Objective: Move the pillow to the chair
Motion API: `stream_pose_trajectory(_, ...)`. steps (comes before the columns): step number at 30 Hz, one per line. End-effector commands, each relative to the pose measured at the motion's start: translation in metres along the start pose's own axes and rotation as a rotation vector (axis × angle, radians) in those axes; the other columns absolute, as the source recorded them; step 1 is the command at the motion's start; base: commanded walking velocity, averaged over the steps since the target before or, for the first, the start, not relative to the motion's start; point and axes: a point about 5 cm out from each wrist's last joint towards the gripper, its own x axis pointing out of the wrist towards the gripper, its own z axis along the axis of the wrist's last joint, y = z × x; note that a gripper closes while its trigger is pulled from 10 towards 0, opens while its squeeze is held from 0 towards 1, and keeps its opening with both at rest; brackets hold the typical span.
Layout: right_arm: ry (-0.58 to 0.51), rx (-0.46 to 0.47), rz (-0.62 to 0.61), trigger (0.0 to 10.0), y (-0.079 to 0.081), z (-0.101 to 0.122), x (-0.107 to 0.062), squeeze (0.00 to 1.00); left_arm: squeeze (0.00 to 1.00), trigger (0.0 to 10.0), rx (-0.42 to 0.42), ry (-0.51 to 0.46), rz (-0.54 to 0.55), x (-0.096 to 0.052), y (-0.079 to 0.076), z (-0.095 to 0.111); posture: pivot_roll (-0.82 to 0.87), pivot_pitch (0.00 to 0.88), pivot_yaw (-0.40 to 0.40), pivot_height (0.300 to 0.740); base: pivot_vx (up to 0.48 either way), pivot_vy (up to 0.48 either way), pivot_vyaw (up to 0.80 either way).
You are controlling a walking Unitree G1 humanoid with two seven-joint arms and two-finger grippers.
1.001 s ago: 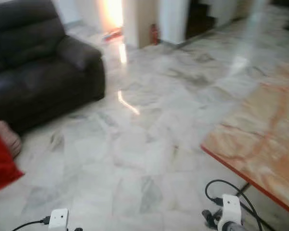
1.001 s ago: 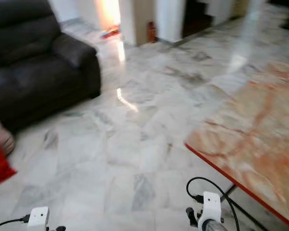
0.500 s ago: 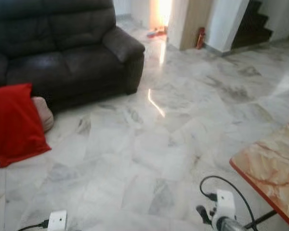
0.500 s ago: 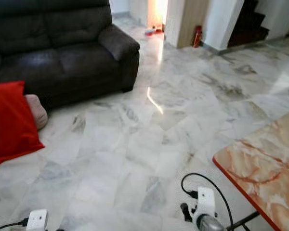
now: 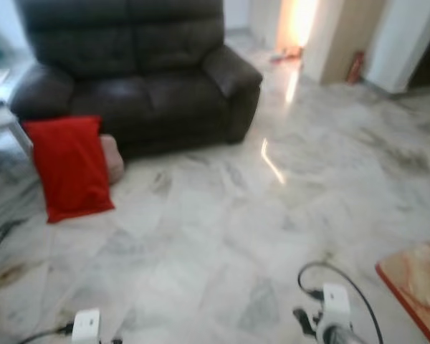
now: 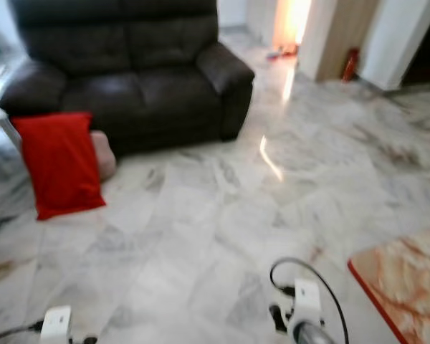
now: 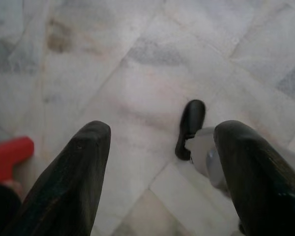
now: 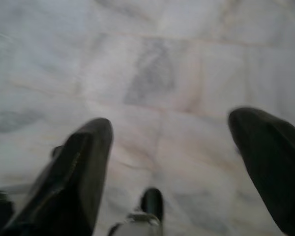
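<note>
Camera swung left, red pillow (image 5: 70,166) against sofa (image 5: 140,75), far from both spread claws (image 7: 160,162) (image 8: 172,162)

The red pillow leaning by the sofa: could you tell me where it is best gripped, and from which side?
Probably the top edge of the red pillow, taken from above. It stands nearly upright on the floor, leaning back toward the dark sofa, so that edge is exposed.

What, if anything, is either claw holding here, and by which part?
Nothing is held. The left claw and right claw are both open over bare marble floor. The red pillow leans untouched against the dark sofa.
</note>
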Motion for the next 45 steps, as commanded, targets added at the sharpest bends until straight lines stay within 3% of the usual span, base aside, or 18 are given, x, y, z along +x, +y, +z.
stream_pose_trajectory(1, -0.025, -0.007, 0.027, 10.0, 0.0101, 0.0095, 0.0025, 0.0, 0.0, 10.0, -0.014, 0.01, 0.016, -0.0007, 0.0055, -0.0009, 0.04, 0.006, -0.032, 0.74, 0.0, 0.0, 0.58)
stream_pose_trajectory(32, -0.025, -0.016, 0.031, 10.0, 0.0087, 0.0088, 0.0021, 0.0, 0.0, 10.0, -0.013, 0.008, 0.006, -0.0009, 0.0039, -0.0022, 0.03, 0.0, -0.036, 0.74, 0.0, 0.0, 0.56)
stream_pose_trajectory(45, -0.026, 0.021, 0.033, 10.0, 0.0082, 0.0085, 0.002, 0.0, 0.0, 10.0, -0.022, 0.006, 0.004, -0.0007, 0.0029, -0.0023, 0.03, 0.008, -0.038, 0.74, 0.0, 0.0, 0.0)
